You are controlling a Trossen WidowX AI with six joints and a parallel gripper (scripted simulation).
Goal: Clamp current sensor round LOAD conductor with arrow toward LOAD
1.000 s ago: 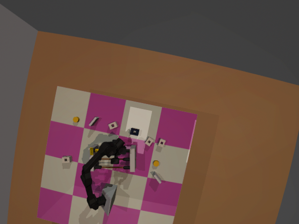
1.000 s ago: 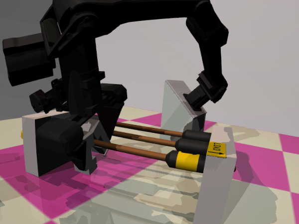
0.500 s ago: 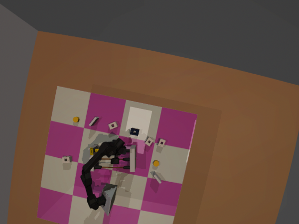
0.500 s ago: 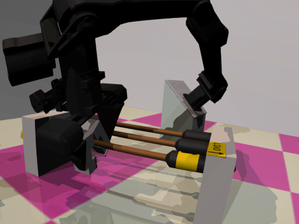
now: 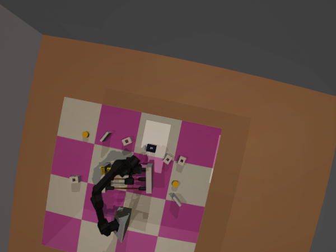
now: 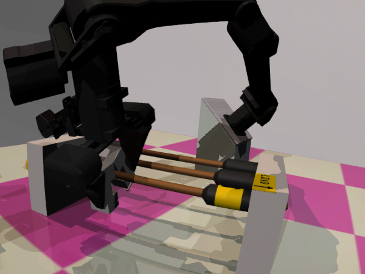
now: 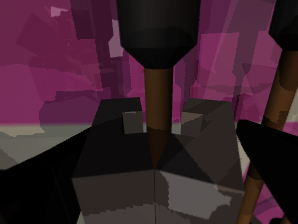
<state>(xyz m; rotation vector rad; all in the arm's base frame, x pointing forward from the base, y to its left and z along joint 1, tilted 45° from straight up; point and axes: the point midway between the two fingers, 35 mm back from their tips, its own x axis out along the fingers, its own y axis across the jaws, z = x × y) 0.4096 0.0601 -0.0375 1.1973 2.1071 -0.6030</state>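
Note:
Three brown conductors run between two grey end blocks (image 6: 261, 219) (image 6: 34, 170). The front one (image 6: 164, 182) (image 7: 157, 100) ends in a yellow band (image 6: 231, 196) beside the yellow LOAD tag (image 6: 264, 182) (image 5: 103, 169). The dark grey split-core sensor (image 6: 110, 170) (image 7: 190, 165) sits round this conductor, close to the end block far from the tag. Its two halves meet along a seam; I cannot tell whether it is latched, and its arrow is hidden. My gripper (image 6: 117, 182) (image 7: 169, 128) (image 5: 139, 168) is closed on the sensor, with one finger against each side.
The other two conductors (image 6: 179, 158) (image 6: 176, 170) run close behind. The arm's grey wedge base (image 6: 213, 122) (image 5: 123, 222) stands behind the fixture. Scattered on the checkered mat are small white cubes (image 5: 126, 140) (image 5: 74, 178), yellow discs (image 5: 85, 134) (image 5: 175, 183), grey bars (image 5: 105, 136), a white pad (image 5: 156, 133) and a dark box (image 5: 151, 146).

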